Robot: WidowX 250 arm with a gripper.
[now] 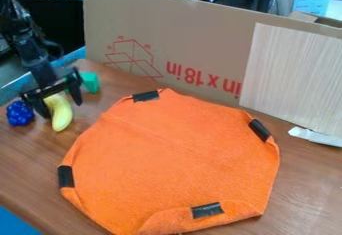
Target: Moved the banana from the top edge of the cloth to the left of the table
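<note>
At the left of the bench [304,191], outside the cloth [174,154], we see the banana [61,115] lying on the wood. That is where the task wants it, so we judge the carrying part done, or as good as done. Our gripper [61,111] is down low over the banana's upper end, its jaws spread apart, one to either side. We take the fruit to be let go, though we cannot tell whether one of the jaws touches it. What we have left, as we read it, is small: lift straight up without nudging the banana, then draw the arm [32,54] away.

We would take care over the neighbours. A bumpy blue toy [20,113] sits just beside the left one of the jaws as we view it, and a green block [89,82] is near the other, a little behind. Any sideways swing on the way out could knock either. Behind the cloth stands a cardboard sheet [194,39] with a pale panel [290,79] at its right, and a white scrap [315,136] lies at the panel's foot; those look well out of our way. Black tape [145,96] marks the cloth's edge near the banana, with more strips round the rim.
</note>
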